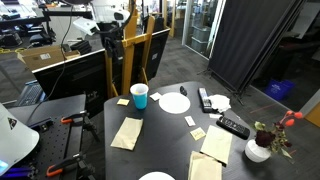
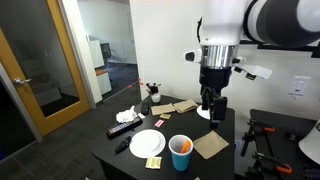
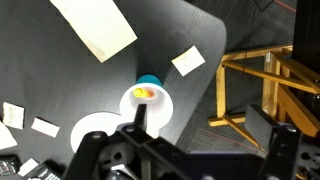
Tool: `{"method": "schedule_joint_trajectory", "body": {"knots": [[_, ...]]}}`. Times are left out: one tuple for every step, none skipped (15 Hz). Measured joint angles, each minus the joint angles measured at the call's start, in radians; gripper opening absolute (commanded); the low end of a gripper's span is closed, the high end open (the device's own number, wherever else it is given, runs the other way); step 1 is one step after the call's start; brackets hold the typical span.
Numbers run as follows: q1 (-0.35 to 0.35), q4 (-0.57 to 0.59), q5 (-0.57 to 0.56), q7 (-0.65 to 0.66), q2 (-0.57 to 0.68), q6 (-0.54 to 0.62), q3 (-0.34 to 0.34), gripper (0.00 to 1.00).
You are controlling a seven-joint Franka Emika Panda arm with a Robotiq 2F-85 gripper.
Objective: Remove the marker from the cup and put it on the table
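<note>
The teal-blue cup (image 1: 139, 96) with a white inside stands upright on the dark table (image 1: 160, 140). The orange marker (image 2: 182, 146) stands inside it. In the wrist view I look down into the cup (image 3: 147, 101) and see the marker's orange tip (image 3: 143, 93). My gripper (image 3: 205, 132) is open and empty. It hangs well above the table, with one finger over the cup's edge and the other off to the side. In an exterior view the gripper (image 2: 210, 106) is high above the table, behind the cup (image 2: 180, 153).
On the table are white plates (image 1: 174, 102) (image 2: 147, 143), tan napkins (image 1: 127, 132), sticky notes (image 3: 187, 60), black remotes (image 1: 233, 127) and a white vase with red flowers (image 1: 258, 150). A yellow wooden frame (image 3: 262, 75) stands off the table's edge. A black cart with red clamps (image 1: 55, 112) is beside the table.
</note>
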Motion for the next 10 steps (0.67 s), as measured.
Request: {"method": "schedule_joint_trajectory", "body": {"knots": [[0.000, 0.000, 0.000, -0.011, 0.016, 0.010, -0.004, 1.00], [0.000, 0.000, 0.000, -0.015, 0.032, 0.014, -0.008, 1.00], [0.000, 0.000, 0.000, -0.015, 0.042, 0.014, -0.009, 1.00], [0.000, 0.000, 0.000, -0.015, 0.044, 0.014, -0.009, 1.00], [0.001, 0.000, 0.000, -0.015, 0.044, 0.014, -0.009, 1.00], [0.001, 0.001, 0.000, -0.015, 0.043, 0.014, -0.008, 1.00], [0.001, 0.001, 0.000, -0.015, 0.043, 0.014, -0.008, 1.00], [0.001, 0.001, 0.000, -0.015, 0.043, 0.014, -0.008, 1.00], [0.001, 0.001, 0.000, -0.015, 0.043, 0.014, -0.008, 1.00], [0.001, 0.001, 0.000, -0.015, 0.043, 0.014, -0.008, 1.00]]}}
